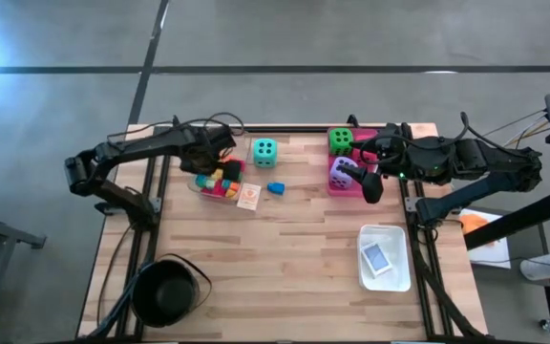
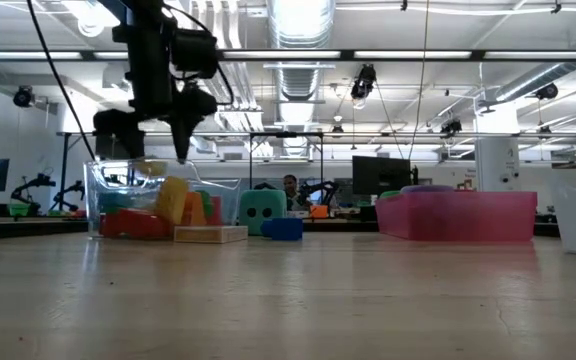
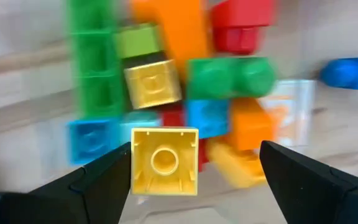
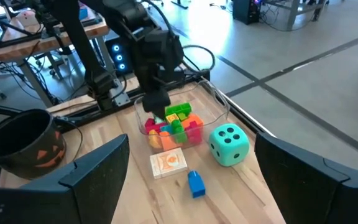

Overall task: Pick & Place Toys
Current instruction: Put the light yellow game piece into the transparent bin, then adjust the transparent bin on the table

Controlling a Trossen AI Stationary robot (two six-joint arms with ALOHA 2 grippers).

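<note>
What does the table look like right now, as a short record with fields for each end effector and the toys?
left end effector: open, over the clear plastic tray of small multicoloured plastic blocks
yellow plastic block: between its fingers, fingers apart from it
right end effector: open, by the pink tray
teal soft die: on table, beside clear tray
purple soft die: in pink tray

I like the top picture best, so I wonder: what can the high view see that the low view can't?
Only the high view shows the black pot and the right gripper, open. Only the low view shows the room's ceiling lights. Both show the open left gripper above the clear tray of blocks, the teal die and the blue block.
</note>
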